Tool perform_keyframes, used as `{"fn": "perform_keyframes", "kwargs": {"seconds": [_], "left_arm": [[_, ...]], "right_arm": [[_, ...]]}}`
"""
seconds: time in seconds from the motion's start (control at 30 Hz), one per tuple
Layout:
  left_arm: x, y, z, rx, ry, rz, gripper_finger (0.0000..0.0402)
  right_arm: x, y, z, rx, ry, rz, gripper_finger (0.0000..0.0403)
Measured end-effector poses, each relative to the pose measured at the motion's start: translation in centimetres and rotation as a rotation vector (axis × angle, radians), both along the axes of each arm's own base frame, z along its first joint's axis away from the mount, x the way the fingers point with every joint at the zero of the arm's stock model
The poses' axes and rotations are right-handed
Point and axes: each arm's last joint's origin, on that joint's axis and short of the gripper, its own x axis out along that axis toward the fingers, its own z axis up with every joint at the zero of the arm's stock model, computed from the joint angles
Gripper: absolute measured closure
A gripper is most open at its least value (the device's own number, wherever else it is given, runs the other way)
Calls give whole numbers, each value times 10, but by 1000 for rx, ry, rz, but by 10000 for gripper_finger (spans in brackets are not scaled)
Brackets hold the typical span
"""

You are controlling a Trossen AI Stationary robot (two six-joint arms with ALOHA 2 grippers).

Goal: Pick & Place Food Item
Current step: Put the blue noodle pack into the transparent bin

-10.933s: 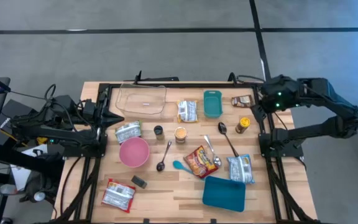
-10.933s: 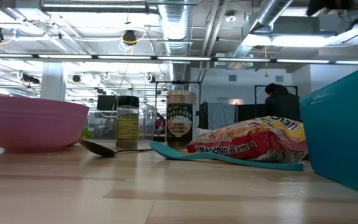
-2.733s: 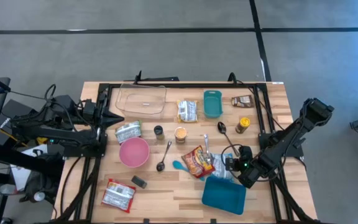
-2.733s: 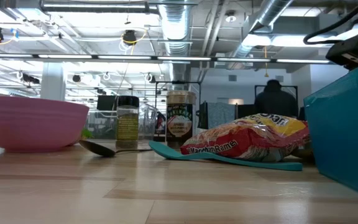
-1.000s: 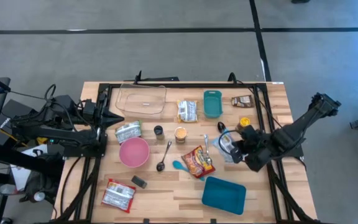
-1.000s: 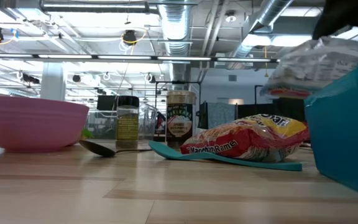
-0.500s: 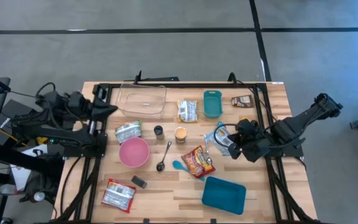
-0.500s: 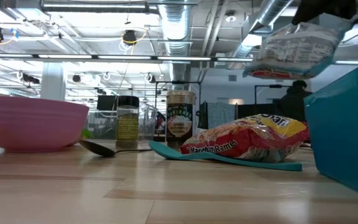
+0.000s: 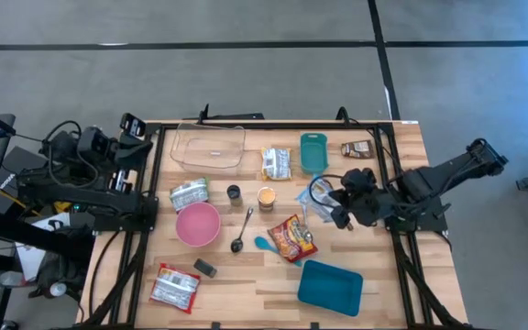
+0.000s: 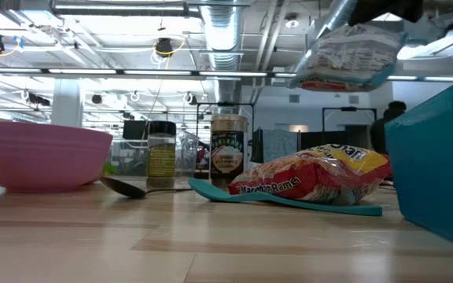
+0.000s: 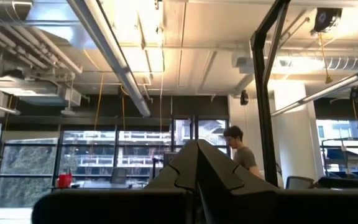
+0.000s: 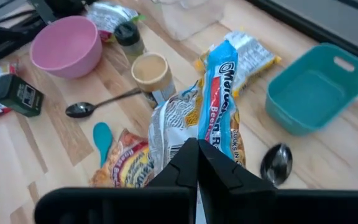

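Observation:
A blue-and-white ramen packet (image 12: 219, 93) hangs in the air over the table's middle right, and my right gripper (image 12: 197, 149) is shut on it. From above, the packet (image 9: 319, 196) sits just left of that gripper (image 9: 335, 209), above two spoons. The low view shows the packet (image 10: 351, 49) well above the table. My left gripper (image 11: 197, 158) is shut, empty and tipped upward at the table's far left corner (image 9: 140, 126). My right gripper pinches a crumpled end of the ramen packet (image 12: 193, 132) between its two fingers. The fingers slant downward from the table's right side. The packet reaches forward beyond the fingertips, bunched and lifted clear of the table.
A red ramen packet (image 9: 293, 238) and a teal spatula (image 9: 266, 244) lie under and near the held packet. Around it stand a small teal bin (image 9: 313, 152), a large teal bin (image 9: 330, 284), a pink bowl (image 9: 197, 223), a clear tub (image 9: 209, 145), jars and other packets.
My right gripper has come down and swung toward the table's left and near side, rolling as it went, and has lifted the packet off the table. My left gripper has risen and tipped from level to pointing upward.

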Motion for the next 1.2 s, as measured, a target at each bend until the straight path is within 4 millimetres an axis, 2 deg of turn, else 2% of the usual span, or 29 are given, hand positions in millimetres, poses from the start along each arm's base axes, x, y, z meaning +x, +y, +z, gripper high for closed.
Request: {"fn": "perform_keyframes", "kwargs": {"seconds": [0.17,0.4,0.7,0.93,1.2], "left_arm": [[15,0,-4,5,51,15,402],[59,3,-19,-73,200,56,402],[111,3,-48,-162,385,23,402],[137,3,-68,-261,482,-8,402],[155,8,-86,-387,572,-97,392]], "right_arm": [[9,-8,4,-14,-22,45,403],[23,-21,11,-35,-70,127,403],[36,-36,21,-38,-149,264,403],[44,-43,26,-53,-206,340,403],[64,-42,22,-68,-250,381,403]]}}
